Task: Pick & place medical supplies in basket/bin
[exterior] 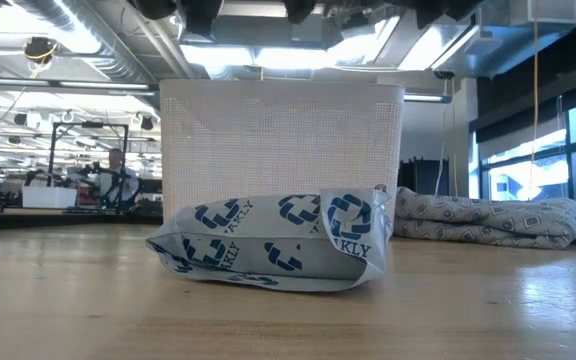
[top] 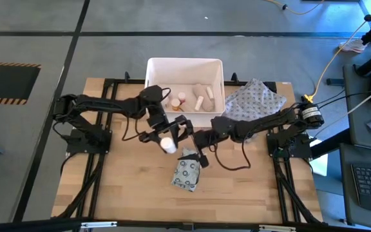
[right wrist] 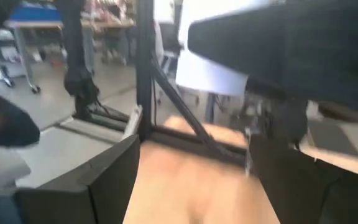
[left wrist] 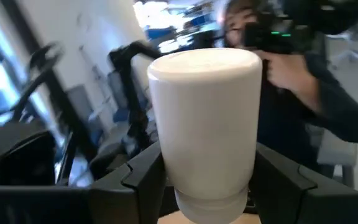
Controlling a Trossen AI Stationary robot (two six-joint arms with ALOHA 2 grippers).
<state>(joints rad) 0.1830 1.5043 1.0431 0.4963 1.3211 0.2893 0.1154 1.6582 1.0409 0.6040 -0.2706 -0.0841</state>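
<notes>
My left gripper (top: 171,138) is shut on a white pill bottle (top: 168,144), held in the air just in front of the white bin (top: 185,64). The bottle fills the left wrist view (left wrist: 204,118). The bin holds several small supplies, among them cream rolls (top: 201,96) and an orange-capped bottle (top: 182,98). A flat grey dotted packet (top: 187,173) lies flat on the table, also in the low view (exterior: 268,250). My right gripper (top: 199,145) hovers open beside the left one, above the packet's far end, with nothing between its fingers (right wrist: 104,180). My left gripper pinches the white bottle between its two fingers, which press on opposite sides of the body (left wrist: 161,168) close to its narrower end (left wrist: 210,202). The fingers reach in level from the table's left. The bottle is lifted clear of the table.
A grey patterned cloth pouch (top: 253,100) lies right of the bin, also in the low view (exterior: 488,220). Bare wood lies to the left and right of the packet. A person (left wrist: 303,93) stands beyond the table.
</notes>
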